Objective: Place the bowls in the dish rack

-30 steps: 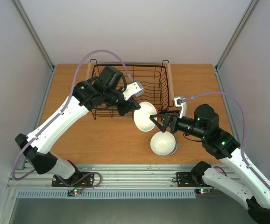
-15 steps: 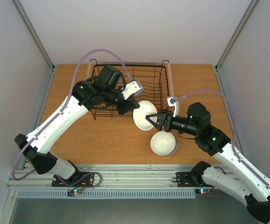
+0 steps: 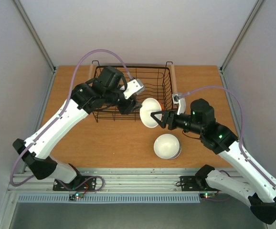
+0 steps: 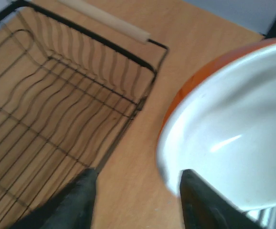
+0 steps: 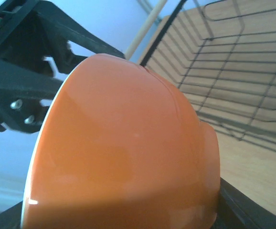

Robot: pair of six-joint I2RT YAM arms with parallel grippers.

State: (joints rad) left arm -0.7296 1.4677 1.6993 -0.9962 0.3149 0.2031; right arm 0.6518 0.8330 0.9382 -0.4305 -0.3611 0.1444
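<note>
- Left fingers (image 4: 76, 202) have parted since a second ago and now stand loose about the rim of the orange bowl (image 3: 150, 110).
- Right fingers (image 3: 159, 118) clamp that bowl, held aloft by the near right corner of the dish rack (image 3: 128, 90).
- White bowl (image 3: 166, 145) sits on the surface (image 3: 119, 143).

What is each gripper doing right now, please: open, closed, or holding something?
Left gripper: open, fingers apart at the rim of the orange bowl.
Right gripper: closed on the orange bowl, holding it.
</note>
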